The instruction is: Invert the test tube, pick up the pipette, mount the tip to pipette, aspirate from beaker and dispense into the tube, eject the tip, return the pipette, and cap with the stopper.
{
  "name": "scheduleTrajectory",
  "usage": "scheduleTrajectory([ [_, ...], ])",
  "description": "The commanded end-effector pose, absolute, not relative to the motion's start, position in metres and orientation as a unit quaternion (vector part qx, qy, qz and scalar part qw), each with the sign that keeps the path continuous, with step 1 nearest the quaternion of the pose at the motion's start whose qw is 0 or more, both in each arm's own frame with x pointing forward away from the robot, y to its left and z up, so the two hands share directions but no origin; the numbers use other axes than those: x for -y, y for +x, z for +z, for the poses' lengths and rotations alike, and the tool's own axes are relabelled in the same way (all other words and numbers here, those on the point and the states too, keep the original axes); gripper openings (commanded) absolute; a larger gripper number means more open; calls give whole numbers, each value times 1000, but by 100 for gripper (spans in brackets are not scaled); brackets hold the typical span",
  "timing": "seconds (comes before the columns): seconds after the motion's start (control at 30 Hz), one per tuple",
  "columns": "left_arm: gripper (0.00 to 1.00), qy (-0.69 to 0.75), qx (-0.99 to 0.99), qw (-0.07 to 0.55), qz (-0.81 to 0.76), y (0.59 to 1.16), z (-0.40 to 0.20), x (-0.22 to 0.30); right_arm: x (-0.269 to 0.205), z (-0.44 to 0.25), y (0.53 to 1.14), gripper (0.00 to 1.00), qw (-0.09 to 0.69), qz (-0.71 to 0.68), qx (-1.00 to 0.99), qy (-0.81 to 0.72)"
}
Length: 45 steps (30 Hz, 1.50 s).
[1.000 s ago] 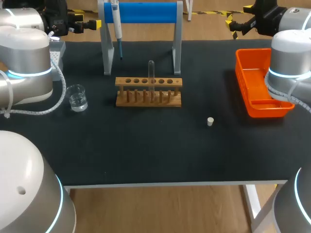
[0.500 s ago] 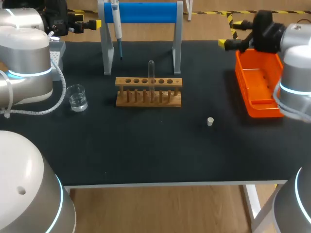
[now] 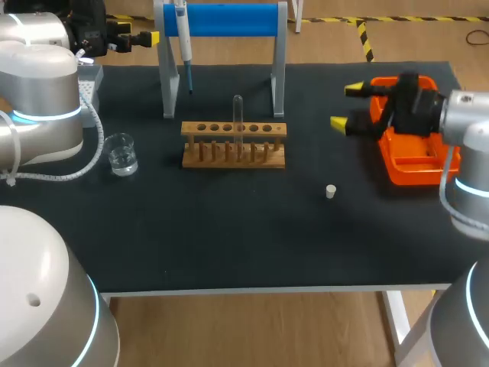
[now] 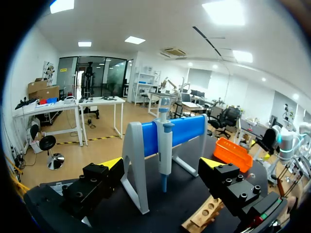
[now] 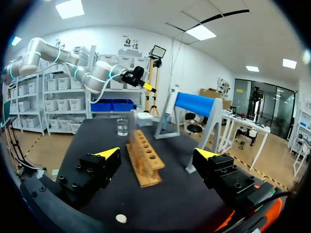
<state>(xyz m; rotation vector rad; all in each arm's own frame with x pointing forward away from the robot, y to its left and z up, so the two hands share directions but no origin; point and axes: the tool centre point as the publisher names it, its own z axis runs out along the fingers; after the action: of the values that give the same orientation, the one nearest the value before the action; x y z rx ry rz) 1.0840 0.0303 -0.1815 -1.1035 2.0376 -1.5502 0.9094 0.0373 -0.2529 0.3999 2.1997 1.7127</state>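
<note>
A clear test tube stands upright in the wooden rack; from the right wrist it shows as the test tube in the middle of the rack. The pipette hangs on the blue-barred stand. My left gripper is open at the table's back left, facing the pipette from a short way off. A beaker of water sits left of the rack. The small white stopper lies right of it. My right gripper hovers open by the orange tray's left edge, holding nothing.
The orange tray sits at the right edge, under my right wrist. A pale tip box stands at the back left beside my left arm. Black tabletop stretches from the rack to the front edge.
My right arm has swung from the back right corner forward and left, bringing its open gripper over the orange tray's left side. The left arm and the objects have stayed still.
</note>
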Motion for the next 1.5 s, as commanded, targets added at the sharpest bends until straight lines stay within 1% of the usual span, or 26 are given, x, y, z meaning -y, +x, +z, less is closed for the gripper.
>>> scheduleTrajectory([
  [0.03,100,-390,-719,176,-548,1084,-182,-30,-39,-265,883,100,162,605,-769,131],
  [0.3,100,-390,-719,176,-548,1084,-182,-30,-56,-277,858,100,148,601,-780,97],
  [1.07,100,-390,-719,176,-548,1084,-182,-30,-56,-277,858,100,148,601,-780,97],
  [1.23,100,-365,-708,204,-568,1026,-197,-15,-56,-277,858,100,148,601,-780,97],
  [1.4,100,-321,-709,212,-591,969,-208,7,-56,-277,858,100,148,601,-780,97],
  [1.5,100,-294,-713,215,-599,945,-213,16,-56,-277,858,100,148,601,-780,97],
])
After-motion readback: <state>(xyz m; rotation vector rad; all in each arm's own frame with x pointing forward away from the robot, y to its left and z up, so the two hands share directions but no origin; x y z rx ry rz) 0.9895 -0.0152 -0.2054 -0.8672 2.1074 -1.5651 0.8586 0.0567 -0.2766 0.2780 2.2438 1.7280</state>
